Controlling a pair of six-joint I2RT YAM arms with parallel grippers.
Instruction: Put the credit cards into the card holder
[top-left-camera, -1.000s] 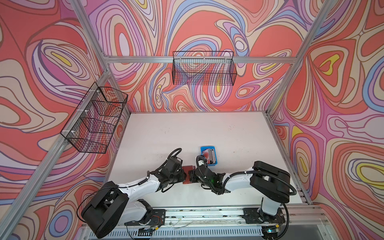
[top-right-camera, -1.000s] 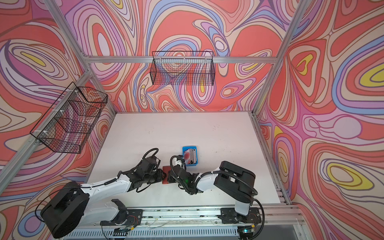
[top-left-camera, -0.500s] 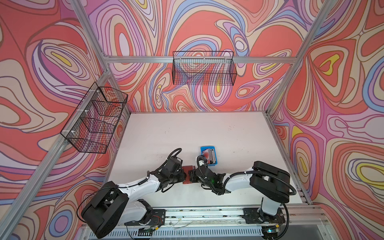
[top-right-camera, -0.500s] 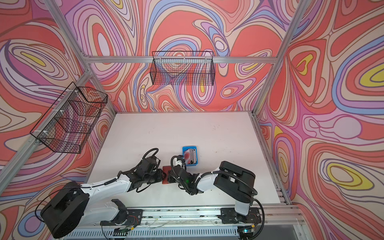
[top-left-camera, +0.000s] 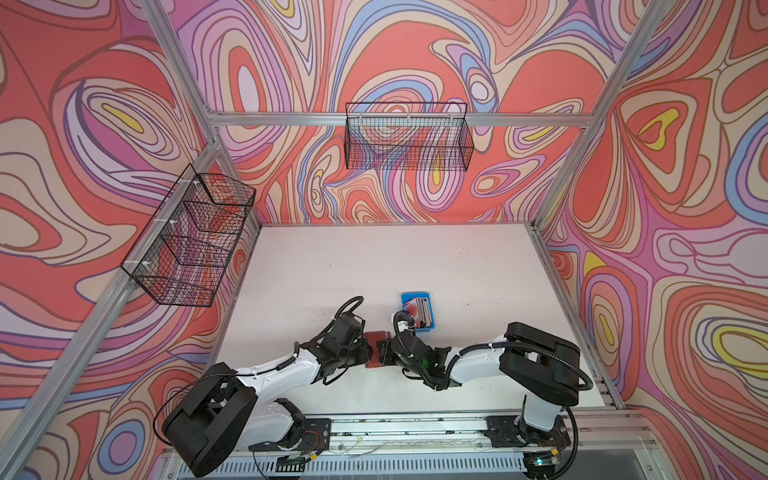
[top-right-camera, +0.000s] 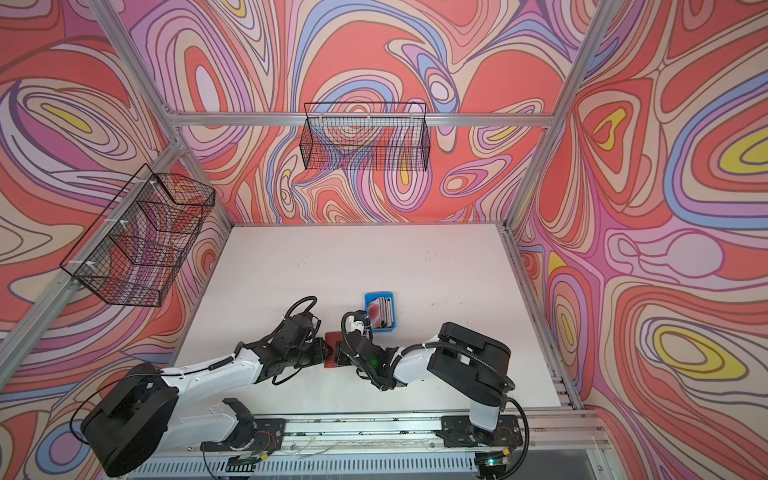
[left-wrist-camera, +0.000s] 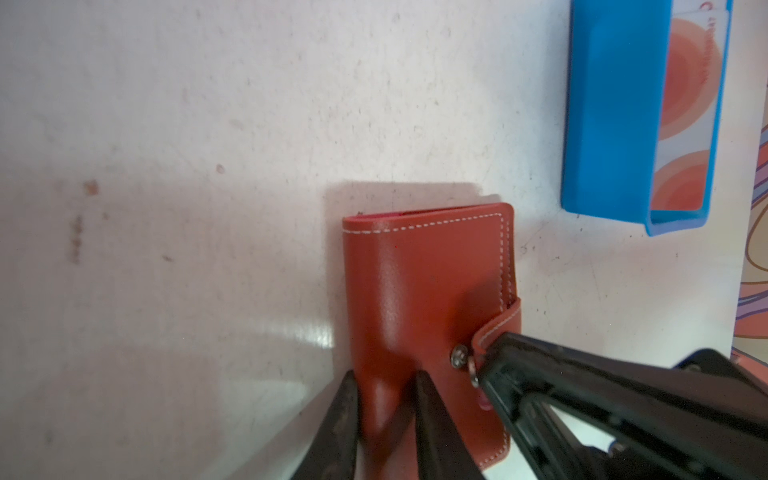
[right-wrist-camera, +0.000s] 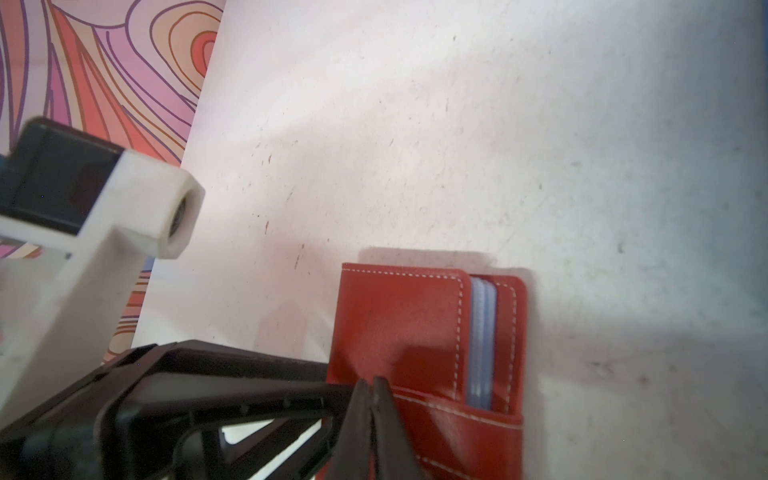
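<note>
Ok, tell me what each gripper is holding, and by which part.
Both hold the card holder: left gripper pinches its spine side, right gripper is shut on its snap strap tip.

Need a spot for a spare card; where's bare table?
Bare: table between blue tray and back wall, and along both side rails. Crowded: front centre, where left hand and right hand grip the card holder.

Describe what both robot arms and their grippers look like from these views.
The left arm and right arm have white link shells, bulky black joint housings and black corrugated cables looping outside. A small green light glows near the right wrist. The left gripper and right gripper have slim, tapered black fingers on black open-frame bodies.
</note>
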